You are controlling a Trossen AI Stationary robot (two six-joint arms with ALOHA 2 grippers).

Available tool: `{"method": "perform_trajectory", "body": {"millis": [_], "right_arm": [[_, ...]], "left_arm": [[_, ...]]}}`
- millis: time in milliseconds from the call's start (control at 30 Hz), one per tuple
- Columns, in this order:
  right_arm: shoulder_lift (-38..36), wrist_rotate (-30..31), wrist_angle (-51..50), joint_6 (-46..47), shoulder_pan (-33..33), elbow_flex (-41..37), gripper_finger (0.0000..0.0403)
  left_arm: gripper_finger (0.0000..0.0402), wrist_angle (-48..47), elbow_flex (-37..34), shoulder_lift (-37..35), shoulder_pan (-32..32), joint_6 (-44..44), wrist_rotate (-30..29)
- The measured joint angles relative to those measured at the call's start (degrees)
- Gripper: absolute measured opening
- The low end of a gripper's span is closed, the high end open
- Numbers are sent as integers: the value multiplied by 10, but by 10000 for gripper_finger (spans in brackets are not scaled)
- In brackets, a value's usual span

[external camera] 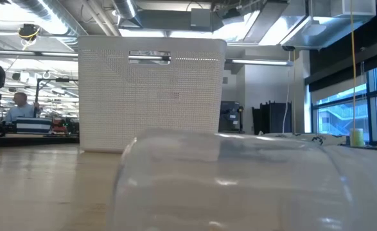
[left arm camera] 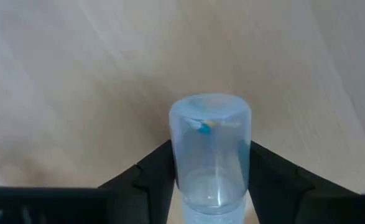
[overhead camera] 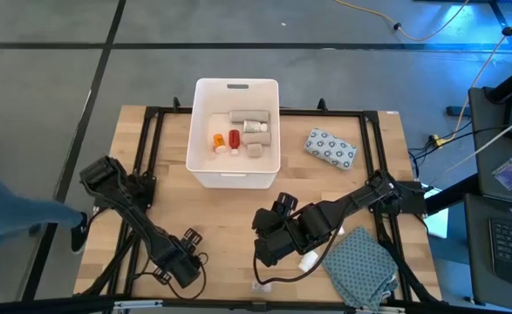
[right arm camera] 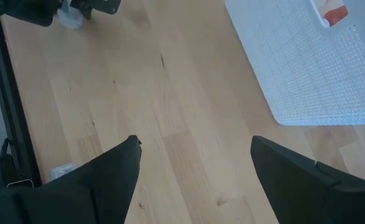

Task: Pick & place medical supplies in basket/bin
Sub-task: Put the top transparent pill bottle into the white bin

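My left gripper (left arm camera: 210, 186) is clamped on a clear vial (left arm camera: 211, 155), right gripper (right arm camera: 194, 168) wide and empty, so lift straight, then over the tub (overhead camera: 205, 166).

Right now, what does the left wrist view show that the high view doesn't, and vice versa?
Left wrist only: a clear vial between the left claw's fingers, something small and coloured inside. High only: the white bin holding supplies including a red bottle, the dotted pack, the cloth, the right claw open over bare wood. Both: the wooden table.
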Motion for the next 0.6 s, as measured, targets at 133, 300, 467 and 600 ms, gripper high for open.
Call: {"method": "perform_trajectory", "body": {"millis": [133, 300, 467, 600], "right_arm": [[0, 0, 0, -1, 0, 0, 303], [0, 0, 0, -16, 0, 0, 303], [0, 0, 0, -31, -4, 0, 303], [0, 0, -1, -42, -11, 0, 303]], "left_arm": [[149, -26, 0, -25, 1, -9, -4], [156, -85, 14, -86, 16, -49, -10], [161, -157, 57, -184, 61, -79, -72], [155, -172, 112, -260, 118, -84, -166]]}}
